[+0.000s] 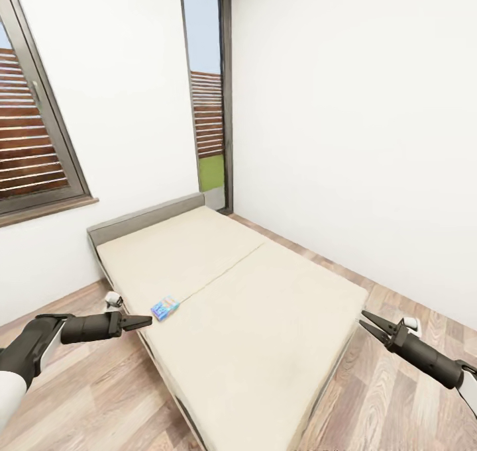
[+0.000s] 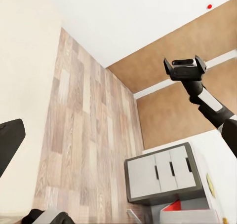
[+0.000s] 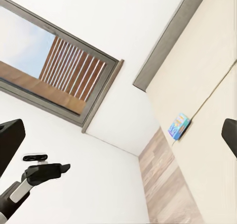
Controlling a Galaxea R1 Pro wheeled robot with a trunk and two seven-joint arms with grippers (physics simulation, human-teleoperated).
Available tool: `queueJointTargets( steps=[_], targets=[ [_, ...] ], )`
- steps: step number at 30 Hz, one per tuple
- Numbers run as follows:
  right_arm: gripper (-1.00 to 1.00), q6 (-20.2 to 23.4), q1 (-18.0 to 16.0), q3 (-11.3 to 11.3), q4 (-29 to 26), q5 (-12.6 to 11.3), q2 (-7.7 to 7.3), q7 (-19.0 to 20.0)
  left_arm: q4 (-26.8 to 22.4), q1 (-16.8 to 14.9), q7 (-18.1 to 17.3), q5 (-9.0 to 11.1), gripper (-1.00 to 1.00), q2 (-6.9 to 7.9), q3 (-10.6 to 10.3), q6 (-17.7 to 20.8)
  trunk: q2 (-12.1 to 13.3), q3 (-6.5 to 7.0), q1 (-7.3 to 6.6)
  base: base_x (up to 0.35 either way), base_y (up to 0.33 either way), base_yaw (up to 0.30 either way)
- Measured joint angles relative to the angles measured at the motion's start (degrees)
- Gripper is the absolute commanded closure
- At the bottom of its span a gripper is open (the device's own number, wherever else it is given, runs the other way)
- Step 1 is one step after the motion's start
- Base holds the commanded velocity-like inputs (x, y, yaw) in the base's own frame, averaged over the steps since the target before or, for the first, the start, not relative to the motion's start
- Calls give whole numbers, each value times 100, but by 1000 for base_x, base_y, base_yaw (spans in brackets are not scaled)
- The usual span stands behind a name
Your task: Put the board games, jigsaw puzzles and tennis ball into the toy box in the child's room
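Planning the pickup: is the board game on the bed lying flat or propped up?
Flat: the board game lies face-up on the bed, near its edge.

Blue board game (image 1: 165,308) on cream bed (image 1: 265,318).

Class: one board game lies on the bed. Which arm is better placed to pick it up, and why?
Left. The left gripper hangs just beside the board game at the bed's near-left edge; the right gripper is across the mattress, far from it.
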Motion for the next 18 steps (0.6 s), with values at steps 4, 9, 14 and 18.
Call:
queueJointTargets(
  steps=[4, 9, 14, 18],
  targets=[
    [-100, 0, 0, 0, 3, -3, -5, 0, 0, 0, -1, -1, -100, 0, 0, 0, 0, 22, 0, 0, 175, -228],
    [-100, 0, 0, 1, 4, -8, -2, 0, -1, 0, -1, -2, -100, 1, 1, 0, 0, 50, 0, 0, 222, -228],
    [-100, 1, 0, 0, 2, -4, -5, 0, 0, 0, 0, 1, -100, 2, 0, 0, 0, 78, 0, 0, 127, -228],
    [-100, 1, 0, 0, 1, -3, -2, 0, 1, 0, 1, 1, -100, 1, -1, 0, 0, 101, 0, 5, 39, -228]
  ],
)
